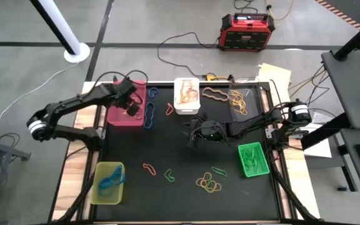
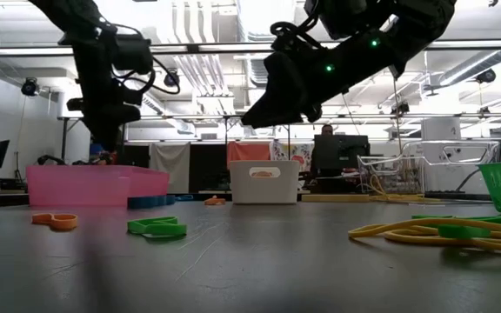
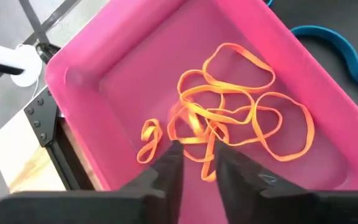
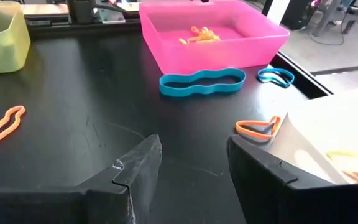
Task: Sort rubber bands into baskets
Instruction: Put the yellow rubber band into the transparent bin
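Nearest the front edge of the black table (image 1: 186, 200): a yellow-green basket (image 1: 108, 183) at the left corner with a blue rubber band (image 1: 111, 181) lying inside, and a heap of yellow bands (image 1: 209, 183) on the mat toward the right. Just beyond, loose on the mat — an orange band (image 1: 149, 168), a green band (image 1: 169, 175) beside it, another green one (image 1: 219, 170) further right. Bright green basket (image 1: 253, 159) at the right side, holding green bands.

Mid-table: right gripper (image 4: 191, 165) hanging above bare mat, fingers spread apart and holding nothing; a small orange band (image 4: 258, 127) on the mat ahead of it, next to the white basket (image 1: 187, 95).

Further back, left: pink basket (image 3: 79, 93) with a tangle of orange bands (image 3: 229, 121) on its floor. Left gripper (image 3: 197, 163) poised over that basket, fingers (image 3: 169, 165) only a narrow gap apart, nothing clamped between them — one orange strand seen in the gap, lying below on the basket floor. Long blue band (image 1: 149, 114) just beside the pink basket, a smaller blue one (image 1: 153, 92) behind it, a red band (image 1: 169, 109) between pink and white baskets.

Far right: tan band (image 1: 215, 94) on the mat, and yellow bands (image 1: 237, 100) in the clear basket (image 1: 245, 94).
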You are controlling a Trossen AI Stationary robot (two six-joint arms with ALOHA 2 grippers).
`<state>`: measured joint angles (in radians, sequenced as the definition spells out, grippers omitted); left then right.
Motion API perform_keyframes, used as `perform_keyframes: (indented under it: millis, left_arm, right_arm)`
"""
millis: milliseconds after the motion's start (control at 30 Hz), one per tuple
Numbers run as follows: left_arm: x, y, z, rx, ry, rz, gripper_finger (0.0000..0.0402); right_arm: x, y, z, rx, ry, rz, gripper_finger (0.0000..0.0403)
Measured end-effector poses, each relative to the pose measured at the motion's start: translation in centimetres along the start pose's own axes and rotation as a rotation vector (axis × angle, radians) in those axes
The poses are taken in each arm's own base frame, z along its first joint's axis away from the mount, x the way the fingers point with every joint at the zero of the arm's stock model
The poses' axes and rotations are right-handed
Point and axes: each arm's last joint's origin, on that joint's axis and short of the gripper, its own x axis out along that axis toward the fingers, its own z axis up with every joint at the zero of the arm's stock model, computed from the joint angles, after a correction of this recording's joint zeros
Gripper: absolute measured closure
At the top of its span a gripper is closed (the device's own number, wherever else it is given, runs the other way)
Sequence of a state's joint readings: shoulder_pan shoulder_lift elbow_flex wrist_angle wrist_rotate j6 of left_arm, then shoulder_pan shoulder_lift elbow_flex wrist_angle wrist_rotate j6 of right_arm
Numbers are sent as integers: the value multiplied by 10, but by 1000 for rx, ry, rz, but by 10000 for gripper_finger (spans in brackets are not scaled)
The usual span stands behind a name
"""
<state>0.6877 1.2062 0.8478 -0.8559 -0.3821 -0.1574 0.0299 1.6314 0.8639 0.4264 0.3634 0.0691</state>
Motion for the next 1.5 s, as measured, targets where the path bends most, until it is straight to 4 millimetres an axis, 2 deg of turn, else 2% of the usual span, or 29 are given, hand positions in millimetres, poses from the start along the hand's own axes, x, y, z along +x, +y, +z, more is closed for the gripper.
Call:
perform_keyframes:
  millis: [200,367,600,800,933,1200,1500]
  left_arm:
    - [0,-1,5,-9,-50,18,248]
    - [-12,-12,1,-13,-111,-24,213]
    - [-52,-55,-8,110,-341,-209,207]
    - [-88,-95,-26,292,-533,-399,207]
    - [-103,-113,-35,365,-616,-485,207]
    - [-108,-126,-40,402,-649,-528,207]
    - [-103,-132,-40,410,-630,-519,207]
  right_arm:
    - [0,1,-2,3,22,3,223]
    - [-12,3,-7,54,162,109,223]
    - [-40,10,-11,137,396,332,226]
    - [-68,45,-23,35,525,476,241]
    - [-80,70,-26,-3,569,502,252]
    - [-86,94,-35,-76,596,491,269]
    - [-68,112,-58,-72,624,493,252]
